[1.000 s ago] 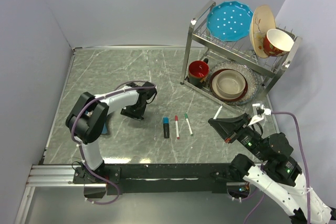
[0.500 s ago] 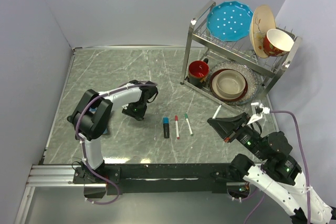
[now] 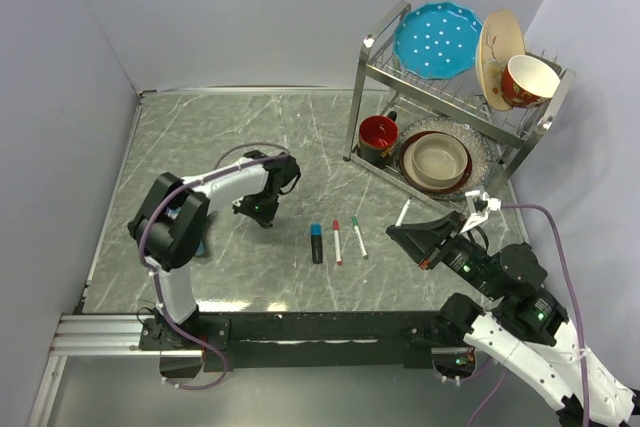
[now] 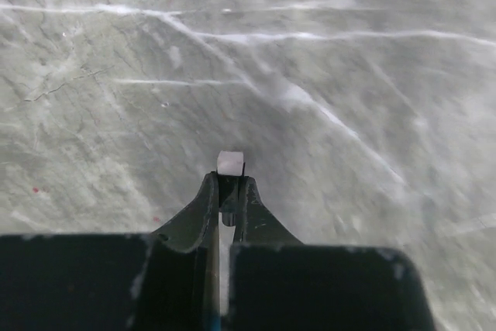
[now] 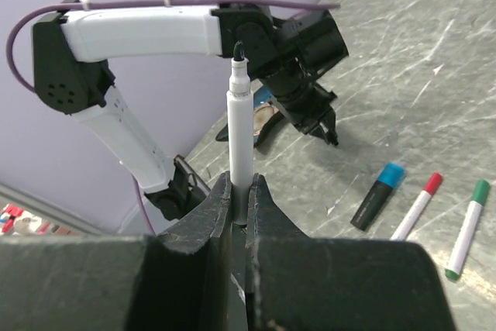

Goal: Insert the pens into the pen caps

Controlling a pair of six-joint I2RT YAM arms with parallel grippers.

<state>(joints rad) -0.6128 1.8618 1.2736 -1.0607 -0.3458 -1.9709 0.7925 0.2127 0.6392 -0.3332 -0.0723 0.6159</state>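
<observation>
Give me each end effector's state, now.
Left end effector: closed on a small pale piece.
Right end effector: closed on the black-tipped white pen.

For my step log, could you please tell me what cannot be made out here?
Left wrist view: the small pale piece pinched in the jaws of the left gripper is in sight, but its kind cannot be told.
Right wrist view: the lower barrel of the black-tipped pen is hidden between the jaws of the right gripper.
Top view: a blue thing is mostly covered by the left arm.
</observation>
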